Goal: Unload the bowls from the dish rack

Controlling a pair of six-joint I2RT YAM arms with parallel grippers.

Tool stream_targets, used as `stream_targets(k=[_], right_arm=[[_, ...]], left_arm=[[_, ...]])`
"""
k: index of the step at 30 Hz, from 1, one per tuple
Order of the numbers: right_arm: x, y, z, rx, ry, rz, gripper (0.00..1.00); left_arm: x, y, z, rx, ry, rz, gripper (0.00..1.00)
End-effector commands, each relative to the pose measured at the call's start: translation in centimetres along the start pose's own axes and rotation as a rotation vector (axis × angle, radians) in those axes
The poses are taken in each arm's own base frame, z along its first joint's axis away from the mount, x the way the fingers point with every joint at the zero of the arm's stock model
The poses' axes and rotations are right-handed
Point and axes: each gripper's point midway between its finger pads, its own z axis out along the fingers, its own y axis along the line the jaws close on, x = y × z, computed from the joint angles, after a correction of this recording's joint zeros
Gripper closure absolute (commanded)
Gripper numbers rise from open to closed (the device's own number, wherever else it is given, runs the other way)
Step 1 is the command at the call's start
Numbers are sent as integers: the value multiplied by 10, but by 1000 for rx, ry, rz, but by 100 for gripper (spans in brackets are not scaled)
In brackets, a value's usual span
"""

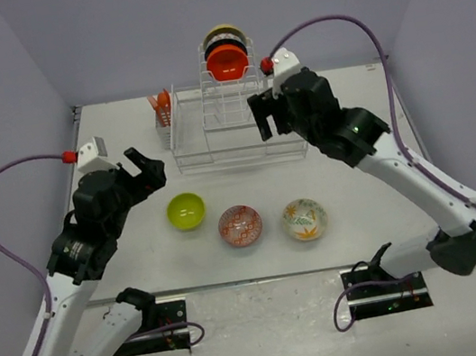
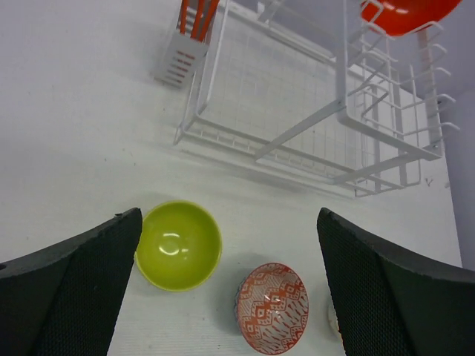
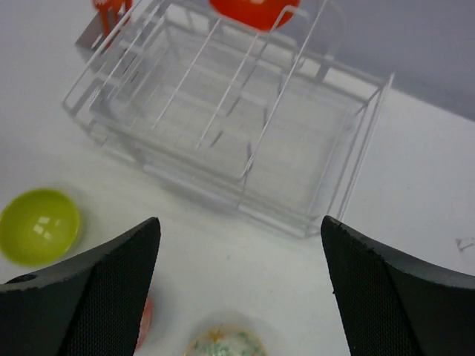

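A white tabletop [image 1: 262, 265] between grey walls: the lime green bowl [image 1: 186, 211], red-white patterned bowl [image 1: 239, 224] and orange-leaf bowl [image 1: 304, 219] line up toward the near edge, half the job done. Three more (the plain orange bowl [image 1: 227, 63] foremost) stand in the dish rack [image 1: 231, 133] at the far edge. The left gripper [image 1: 147, 168] and right gripper [image 1: 268, 127] gape, empty.

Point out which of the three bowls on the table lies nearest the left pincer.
The lime green bowl, leftmost in the row; the red-patterned bowl and leaf-patterned bowl sit farther right.
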Motion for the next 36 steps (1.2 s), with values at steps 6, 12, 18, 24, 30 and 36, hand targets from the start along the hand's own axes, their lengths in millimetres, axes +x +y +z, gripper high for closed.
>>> stream_targets(k=[6,12,18,24,30,36], right_arm=[[-109,-43,111,244,-165,-270,29],[-128,-45,171,235,-176,-369,48],[-132,-52,207,280,-196,-457,55],[-115,-53,227,284,-170,-487,56],[-111,-66,241,330,-165,-515,59],[-106,-69,246,347,-168,-527,65]], left_arm=[[-31,36,-40,-87,-87,349,0],[-37,70,-51,-195,-226,319,0],[-34,76,-54,-190,-267,286,0],[-36,77,-60,-170,-300,269,0],[-34,71,-60,-116,-317,267,0],[-32,67,-58,-84,-321,268,0]])
